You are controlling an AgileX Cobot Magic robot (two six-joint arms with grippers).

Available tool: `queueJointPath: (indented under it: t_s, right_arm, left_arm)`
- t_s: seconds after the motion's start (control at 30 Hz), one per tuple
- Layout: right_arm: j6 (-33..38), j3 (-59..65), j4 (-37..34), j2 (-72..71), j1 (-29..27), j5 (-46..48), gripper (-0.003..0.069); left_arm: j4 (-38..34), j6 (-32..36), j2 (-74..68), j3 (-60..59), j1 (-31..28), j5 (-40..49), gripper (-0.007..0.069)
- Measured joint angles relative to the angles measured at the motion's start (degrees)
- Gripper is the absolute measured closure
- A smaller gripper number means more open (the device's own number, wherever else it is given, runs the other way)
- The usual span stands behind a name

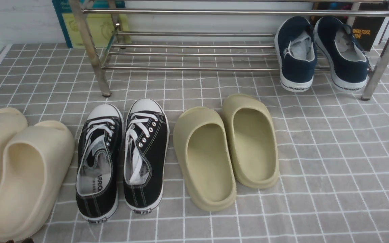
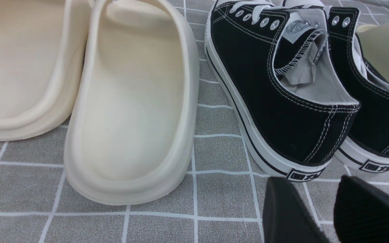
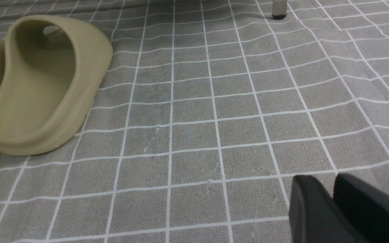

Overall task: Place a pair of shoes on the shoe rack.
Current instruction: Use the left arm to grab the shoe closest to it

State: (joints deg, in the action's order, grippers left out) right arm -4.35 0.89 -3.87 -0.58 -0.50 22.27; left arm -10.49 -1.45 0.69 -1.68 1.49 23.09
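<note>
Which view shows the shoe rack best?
The front view: the rack shows its bars and both front legs, top cut off. The right wrist view catches only one foot; the left wrist view shows none.

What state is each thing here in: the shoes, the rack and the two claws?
Black sneakers: on the floor, side by side, laced.
Shoe rack: upright, one pair on it.
Navy sneakers: on the rack's lower bars.
Olive slides: on the floor.
Cream slides: on the floor.
Left gripper: open, empty, near a black sneaker's heel.
Right gripper: closed, empty.
</note>
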Motion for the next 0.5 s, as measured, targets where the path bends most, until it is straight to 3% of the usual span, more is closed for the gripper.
queueJointPath:
  t_s: [0.5]
  right_arm:
    - [0.0,0.0,0.0,0.0,0.0,0.0,0.0496]
  left_arm:
    - [0.0,0.0,0.0,0.0,0.0,0.0,0.0386]
